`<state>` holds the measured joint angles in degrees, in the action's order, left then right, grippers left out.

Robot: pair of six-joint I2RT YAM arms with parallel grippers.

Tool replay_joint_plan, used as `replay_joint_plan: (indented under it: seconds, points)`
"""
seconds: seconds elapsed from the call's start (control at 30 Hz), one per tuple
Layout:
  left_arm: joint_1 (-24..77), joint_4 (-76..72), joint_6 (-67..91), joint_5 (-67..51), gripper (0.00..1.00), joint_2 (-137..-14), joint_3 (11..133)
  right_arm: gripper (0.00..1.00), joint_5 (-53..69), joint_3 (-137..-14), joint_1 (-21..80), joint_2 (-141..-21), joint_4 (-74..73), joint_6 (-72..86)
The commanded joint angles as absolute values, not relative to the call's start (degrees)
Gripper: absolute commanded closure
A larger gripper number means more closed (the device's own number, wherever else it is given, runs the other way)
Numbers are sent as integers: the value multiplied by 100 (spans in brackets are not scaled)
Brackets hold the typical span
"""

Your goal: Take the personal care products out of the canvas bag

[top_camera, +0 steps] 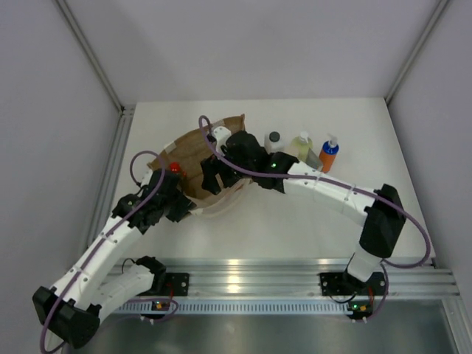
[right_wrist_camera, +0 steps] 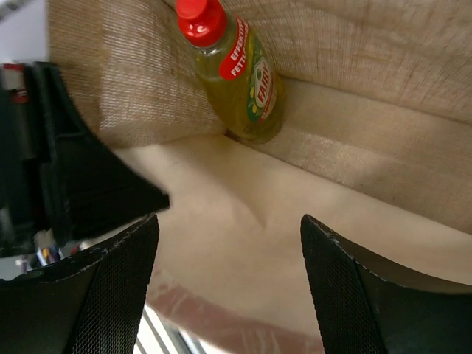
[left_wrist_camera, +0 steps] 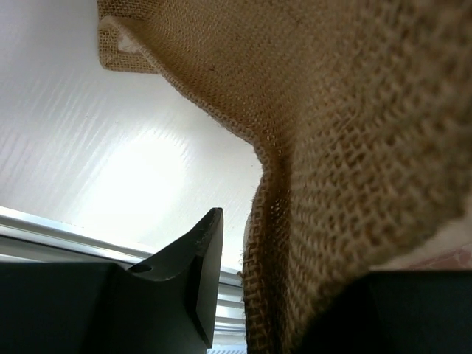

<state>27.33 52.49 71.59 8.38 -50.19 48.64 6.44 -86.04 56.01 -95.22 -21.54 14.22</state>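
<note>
While the right gripper [right_wrist_camera: 228, 221] stands open inside the canvas bag [top_camera: 193, 147] near the yellow bottle [right_wrist_camera: 240, 74] against its wall, the left gripper [top_camera: 181, 203] straddles the bag's edge, clamped or not I cannot tell.

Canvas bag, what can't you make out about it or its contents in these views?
- Top view: the right arm covers part of the canvas bag; of the yellow bottle, only the red cap shows.
- Left wrist view: burlap hides the far finger of the left gripper, so its grip is unclear.
- Right wrist view: past the open right gripper, frame edges cut off most of the bag floor.
</note>
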Motion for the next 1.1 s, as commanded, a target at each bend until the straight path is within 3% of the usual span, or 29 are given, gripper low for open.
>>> replay_joint_plan:
  seconds: [0.0,0.1,0.37,0.57,0.77,0.93,1.07]
  points:
    - [2725,5466,7022,1028,66,-5238,4992,26,615,-9244,5756,-9913,-2303,1512]
    - [2725,5616,7005,1125,66,-5378,5176,24,947,-9439,5783,-10318,-2014,1459]
    - [2725,6099,6794,1502,43,-5853,6002,21,1423,-10386,5766,-11328,-1318,862]
    - [2663,6460,6882,1845,37,-5766,6302,20,1582,-10959,5766,-11952,-1046,677]
    - [2523,6653,6873,2083,39,-5537,6302,18,1547,-11136,5766,-12243,-836,598]
    - [2496,6662,6855,2232,55,-5309,6275,18,1485,-11153,5757,-12436,-484,615]
    - [2496,6680,6838,2294,58,-5229,6337,18,1416,-11162,5766,-12489,-221,685]
